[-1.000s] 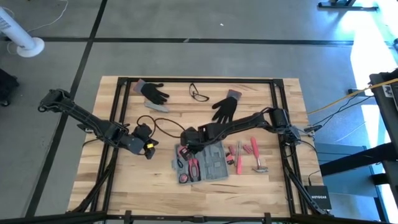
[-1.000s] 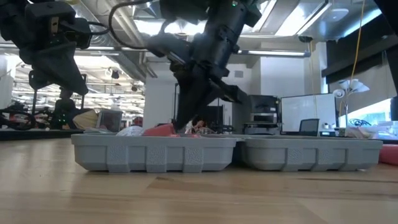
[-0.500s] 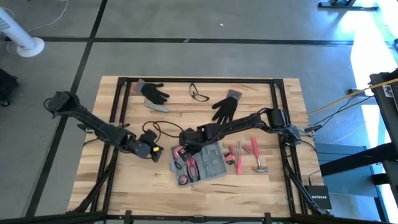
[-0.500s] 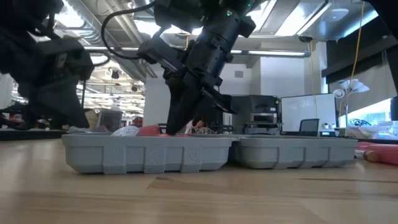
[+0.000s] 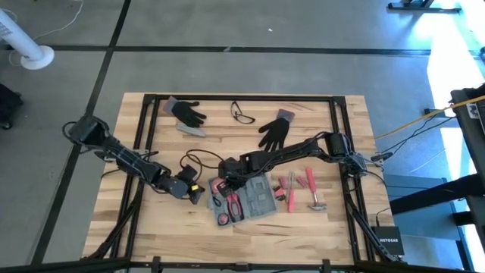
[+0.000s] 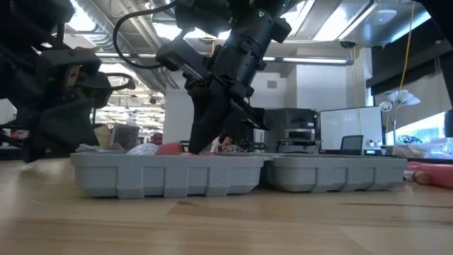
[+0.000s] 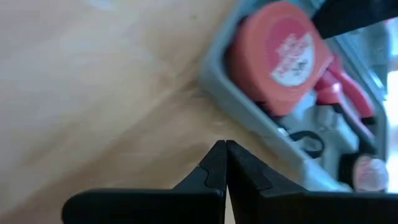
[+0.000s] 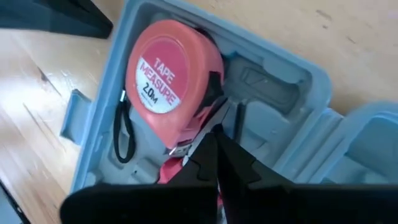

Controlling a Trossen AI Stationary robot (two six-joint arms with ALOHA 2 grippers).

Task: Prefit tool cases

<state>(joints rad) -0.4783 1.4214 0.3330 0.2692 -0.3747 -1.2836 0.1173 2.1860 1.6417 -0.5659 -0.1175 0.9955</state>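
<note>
The left gripper (image 5: 198,194) has swung right and nearer — now just beside the tool case's (image 5: 261,203) left edge. The case itself shifted slightly left — then settled.

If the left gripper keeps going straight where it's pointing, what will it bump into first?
Probably the tool case. The left gripper, jaws shut, hovers low over the wood beside the case's near wall, pointing at the end holding the red tape measure. Nothing lies between them, though the exact gap is unclear.

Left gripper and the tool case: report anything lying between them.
Nothing visible. The left gripper, fingers shut, sits low over bare wood just beside the open tool case; the left wrist view shows only tabletop up to the case's edge. The right gripper, also shut, is already over the tape measure inside.
</note>
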